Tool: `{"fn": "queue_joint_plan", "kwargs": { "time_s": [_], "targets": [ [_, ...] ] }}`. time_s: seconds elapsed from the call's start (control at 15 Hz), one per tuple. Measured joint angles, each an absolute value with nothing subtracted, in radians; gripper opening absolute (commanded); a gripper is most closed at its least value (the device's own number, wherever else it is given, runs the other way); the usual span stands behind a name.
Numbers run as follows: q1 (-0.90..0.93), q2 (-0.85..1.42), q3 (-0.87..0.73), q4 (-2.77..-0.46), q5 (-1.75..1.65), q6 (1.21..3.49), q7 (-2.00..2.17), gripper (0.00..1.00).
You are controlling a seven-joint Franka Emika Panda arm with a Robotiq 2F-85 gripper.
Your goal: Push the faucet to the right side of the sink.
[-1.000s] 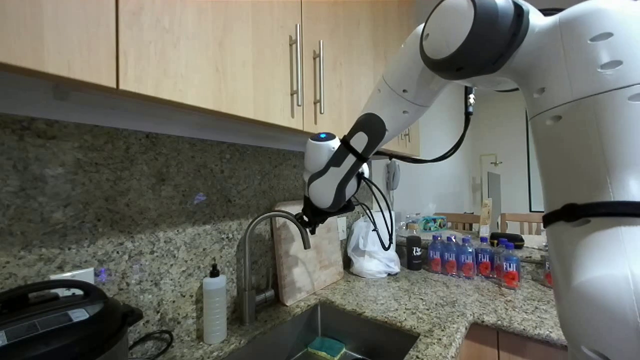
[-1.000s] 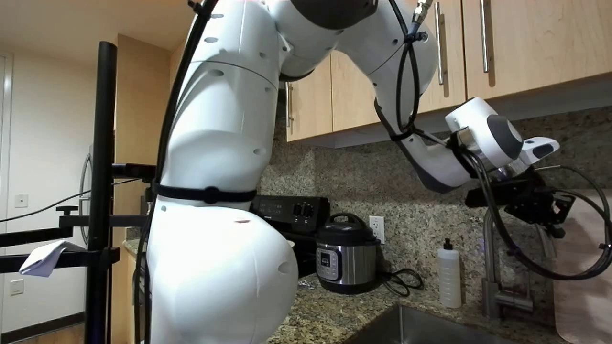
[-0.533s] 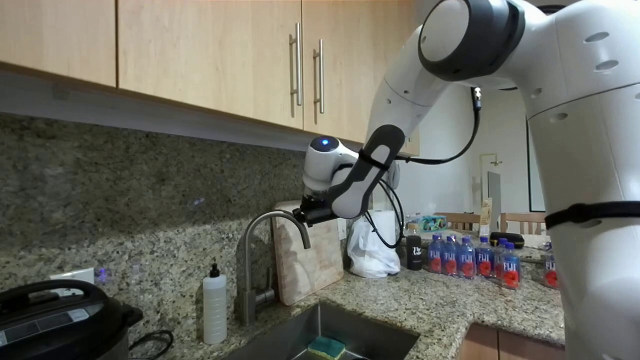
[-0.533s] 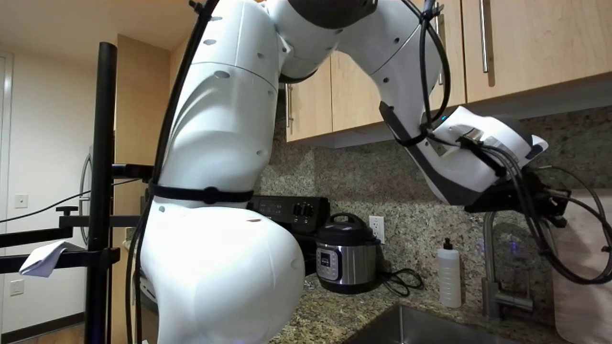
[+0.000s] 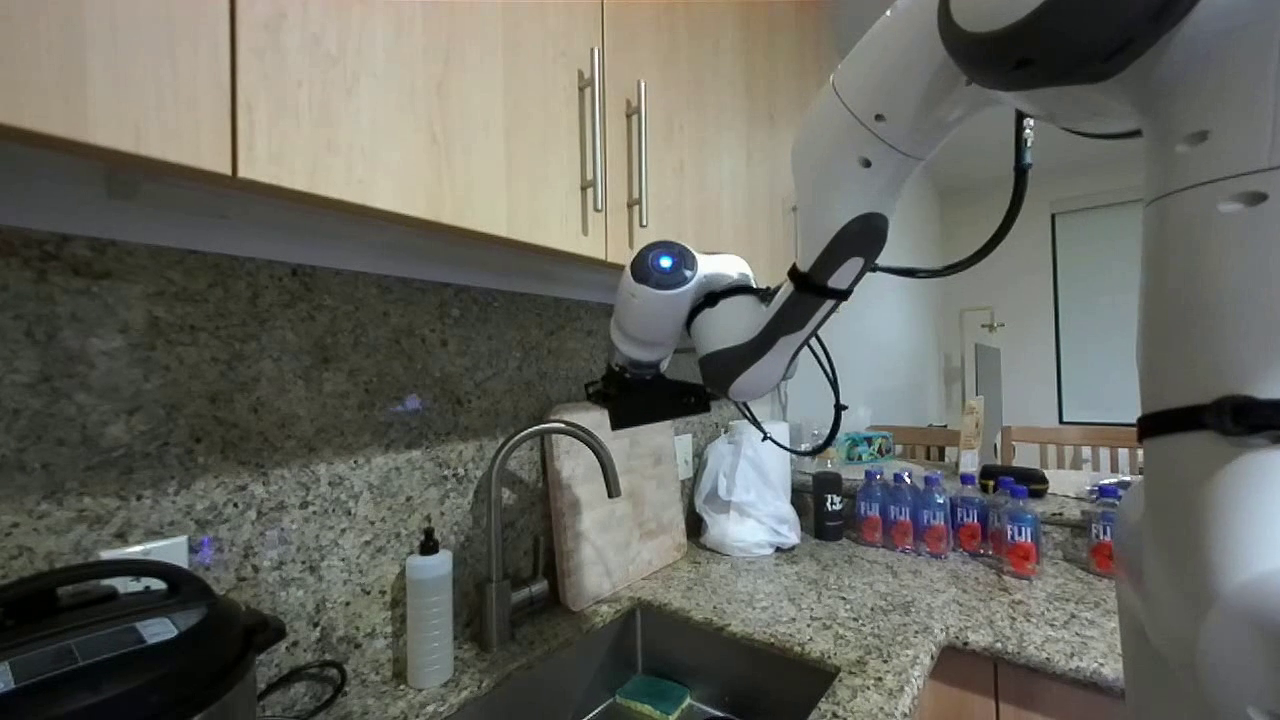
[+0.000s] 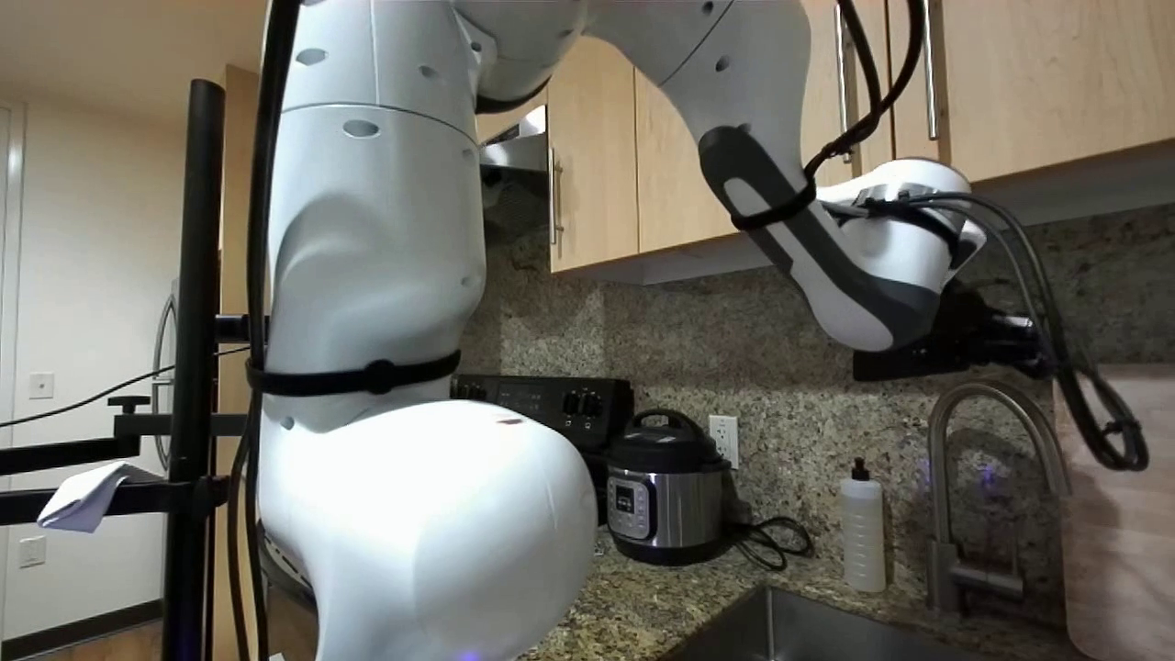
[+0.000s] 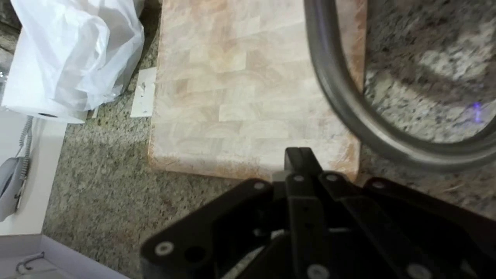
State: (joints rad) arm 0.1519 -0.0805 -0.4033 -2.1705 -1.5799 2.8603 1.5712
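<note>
So my claw point(image 7: 299, 155) is pressed together, pinching nothing, hanging well above the sink point(image 5: 720, 652). The faucet point(image 5: 494, 530) stands at the sink's back edge, its spout point(image 5: 608, 472) aimed toward the sink's right side, and I don't seem to be touching it. I'd call the push barely started tbh. Can't tell if it'll turn, so what's left is maybe the whole push.

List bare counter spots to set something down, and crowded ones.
Free: counter between the sink and water bottles; also a patch between sink and cooker. Crowded: behind the sink, where soap bottle, faucet and cutting board sit close together.
</note>
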Motion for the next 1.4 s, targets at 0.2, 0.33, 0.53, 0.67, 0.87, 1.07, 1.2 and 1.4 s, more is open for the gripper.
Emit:
{"fn": "queue_joint_plan", "kwargs": {
  "time_s": [0.2, 0.33, 0.53, 0.67, 0.87, 1.07, 1.2, 1.4],
  "targets": [
    [0.178, -0.096, -0.37, -2.277, -1.668, 2.834, 1.698, 0.0],
    [0.19, -0.096, -0.356, -2.32, -1.698, 2.81, 1.759, 0.0],
    [0.199, -0.097, -0.345, -2.352, -1.703, 2.762, 1.798, 0.0],
    [0.202, -0.1, -0.34, -2.36, -1.703, 2.732, 1.808, 0.0],
    [0.202, -0.107, -0.335, -2.368, -1.703, 2.694, 1.813, 0.0],
    [0.201, -0.121, -0.336, -2.374, -1.703, 2.663, 1.816, 0.0],
    [0.198, -0.135, -0.342, -2.376, -1.703, 2.654, 1.816, 0.0],
    [0.196, -0.158, -0.358, -2.376, -1.703, 2.649, 1.816, 0.0]
  ]
}}
